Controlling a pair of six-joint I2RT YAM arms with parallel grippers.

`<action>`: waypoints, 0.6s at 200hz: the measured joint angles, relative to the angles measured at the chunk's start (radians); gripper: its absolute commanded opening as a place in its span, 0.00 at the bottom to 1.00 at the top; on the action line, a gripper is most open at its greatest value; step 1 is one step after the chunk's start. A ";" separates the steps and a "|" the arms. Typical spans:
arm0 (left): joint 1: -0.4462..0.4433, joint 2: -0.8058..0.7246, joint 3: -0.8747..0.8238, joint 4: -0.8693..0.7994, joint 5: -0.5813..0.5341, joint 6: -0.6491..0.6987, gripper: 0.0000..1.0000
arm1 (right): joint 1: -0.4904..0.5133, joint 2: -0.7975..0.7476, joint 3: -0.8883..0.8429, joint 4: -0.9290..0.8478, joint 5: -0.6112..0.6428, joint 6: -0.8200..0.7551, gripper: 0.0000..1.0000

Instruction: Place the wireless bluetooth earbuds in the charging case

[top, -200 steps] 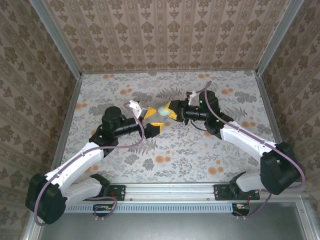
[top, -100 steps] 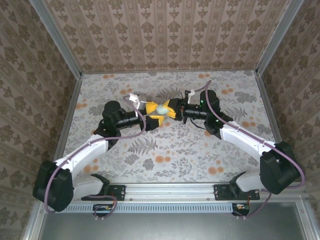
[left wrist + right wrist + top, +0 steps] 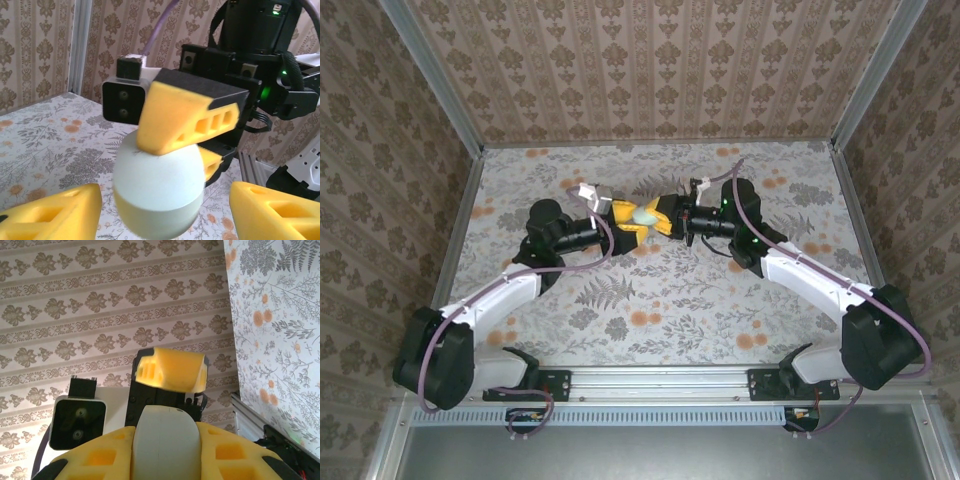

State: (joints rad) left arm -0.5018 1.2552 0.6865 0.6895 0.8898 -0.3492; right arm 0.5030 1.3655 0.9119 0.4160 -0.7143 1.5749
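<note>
The white, egg-shaped charging case (image 3: 643, 213) hangs above the middle of the table. My right gripper (image 3: 663, 217) is shut on it: in the right wrist view the case (image 3: 162, 445) sits squeezed between both yellow fingers (image 3: 95, 455). My left gripper (image 3: 623, 216) faces it from the left and is open. In the left wrist view the case (image 3: 160, 185) lies between my left gripper's fingers (image 3: 55, 212) with a gap on each side. One right-gripper finger (image 3: 185, 117) presses on its top. The earbuds are out of view.
The floral table (image 3: 660, 300) lies below both arms, ringed by patterned walls and a metal frame (image 3: 460, 230). The left wrist's camera block (image 3: 77, 422) shows behind the case in the right wrist view. Both arms meet over the table's far middle.
My left gripper has swung up and in to the case, and its jaws have narrowed around it. The right gripper has held the case almost still.
</note>
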 measured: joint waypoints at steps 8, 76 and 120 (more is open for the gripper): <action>0.006 0.000 0.000 0.001 0.000 -0.003 0.69 | 0.000 -0.003 0.004 0.000 0.000 0.000 0.19; 0.013 0.000 -0.001 0.069 0.023 -0.041 0.52 | 0.011 -0.011 0.006 0.000 0.000 0.000 0.19; 0.013 0.014 -0.001 0.092 0.039 -0.057 0.70 | 0.014 -0.011 0.015 -0.001 0.000 0.000 0.19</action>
State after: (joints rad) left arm -0.4892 1.2690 0.6857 0.7815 0.9283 -0.4065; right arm 0.5171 1.3540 0.9268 0.4152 -0.7139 1.5749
